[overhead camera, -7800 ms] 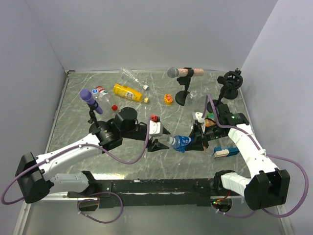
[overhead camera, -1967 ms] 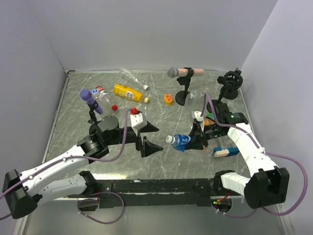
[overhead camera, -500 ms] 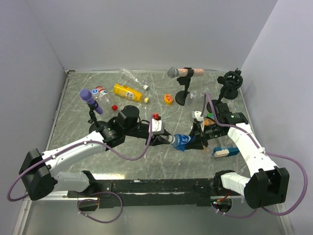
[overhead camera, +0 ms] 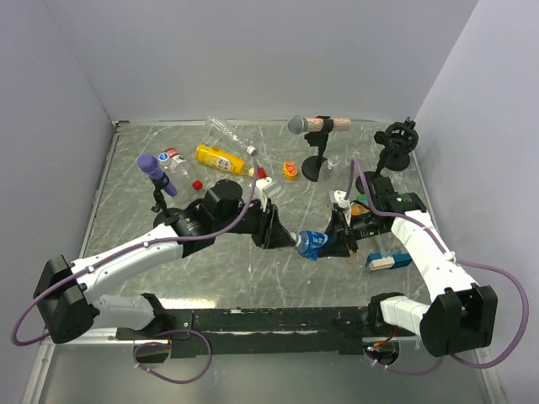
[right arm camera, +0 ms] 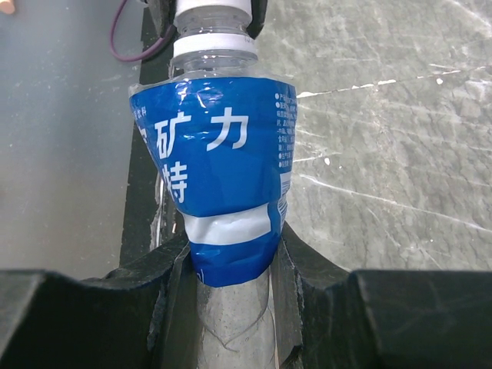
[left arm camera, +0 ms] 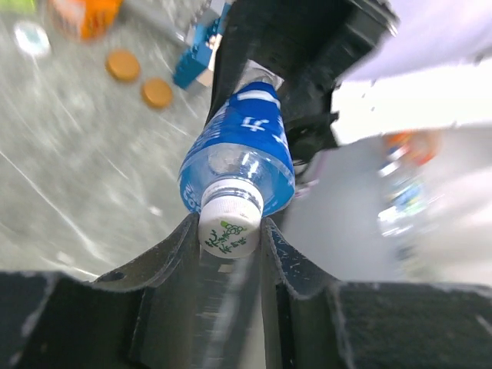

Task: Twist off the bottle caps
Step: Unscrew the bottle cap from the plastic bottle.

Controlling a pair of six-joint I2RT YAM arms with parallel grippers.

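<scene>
Grey marbled tabletop (overhead camera: 278, 278), boxed in by pale walls, carries everything you are working with. Your left gripper (left arm camera: 229, 244) is pinched narrow on the white ribbed plastic screw cap (left arm camera: 229, 229) of a small clear plastic bottle with a blue label (right arm camera: 219, 177). In the left wrist view a black finger (left arm camera: 181, 246) presses on each side of that cap, whose face carries green print. Your right gripper (right arm camera: 231, 265) clamps the same bottle by its lower end, jaws close together, and the label's bottom edge is creased between them. The bottle lies roughly level between your two grippers, near the table's middle and a little toward your right arm, with its cap pointing at your left arm. The cap sits on the neck. The bottle does not touch the table.

Well apart, at the far side, a yellow plastic bottle (overhead camera: 221, 158) lies beside a clear unlabelled bottle (overhead camera: 226, 130). A clear bottle with a red cap (overhead camera: 197, 183) lies near the purple-headed microphone (overhead camera: 153, 171). A stubby orange bottle (overhead camera: 290, 171) sits by the stand of the grey-headed microphone (overhead camera: 307, 124). Two orange-brown round caps (left arm camera: 123, 65) lie near a blue and white block (overhead camera: 389, 260).
</scene>
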